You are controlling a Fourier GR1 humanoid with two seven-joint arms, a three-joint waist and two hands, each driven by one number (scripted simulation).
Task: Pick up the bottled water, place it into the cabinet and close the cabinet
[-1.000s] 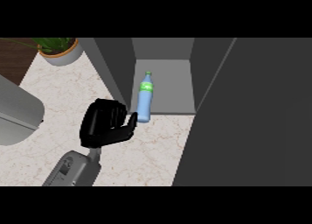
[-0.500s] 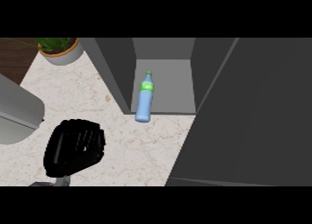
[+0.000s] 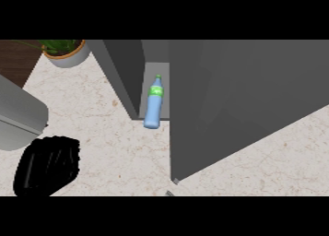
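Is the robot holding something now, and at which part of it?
Nothing is held. The blue plastic water bottle lies in the grey cabinet, apart from the black left hand.

The bottle [image 3: 153,104] lies in the cabinet [image 3: 126,73], its base at the front edge of the opening and its cap pointing toward the back. The cabinet door [image 3: 242,101] stands just right of the bottle and covers most of the opening. The plant [image 3: 63,50] sits on the surface [image 3: 105,138] at the far left, left of the cabinet. The left hand [image 3: 48,166] is over the near left of the surface, well apart from the bottle.
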